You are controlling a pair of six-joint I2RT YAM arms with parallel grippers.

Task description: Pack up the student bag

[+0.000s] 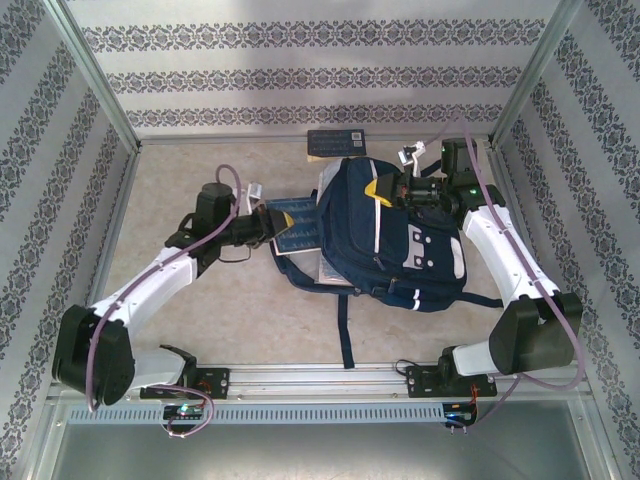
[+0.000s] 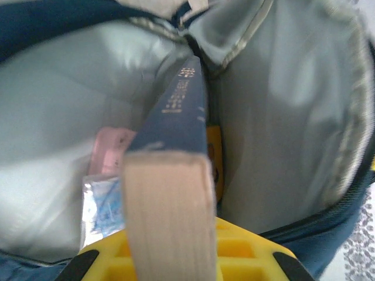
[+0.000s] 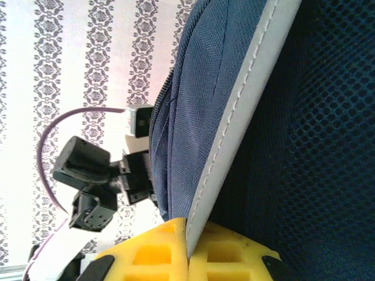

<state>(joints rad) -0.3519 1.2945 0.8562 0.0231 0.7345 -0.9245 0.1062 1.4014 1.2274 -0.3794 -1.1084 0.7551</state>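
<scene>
The student bag (image 1: 400,245), a navy backpack with white stripes, lies flat mid-table with its main opening facing left. My left gripper (image 1: 270,222) is shut on a blue-covered book (image 1: 297,222) whose far end is inside the opening. In the left wrist view the book (image 2: 176,175) runs from the yellow jaws of the left gripper (image 2: 170,252) into the grey-lined bag (image 2: 281,117). A pink item (image 2: 111,146) and a shiny blue packet (image 2: 102,205) lie inside. My right gripper (image 1: 385,190) (image 3: 188,243) is shut on the grey trim (image 3: 234,129) of the bag's top edge, holding it up.
A dark patterned booklet (image 1: 338,141) lies at the back by the wall. A light flat item (image 1: 330,270) lies inside the bag's open mouth, and a dark strap (image 1: 345,335) trails toward the near rail. Metal frame posts and patterned walls close in three sides.
</scene>
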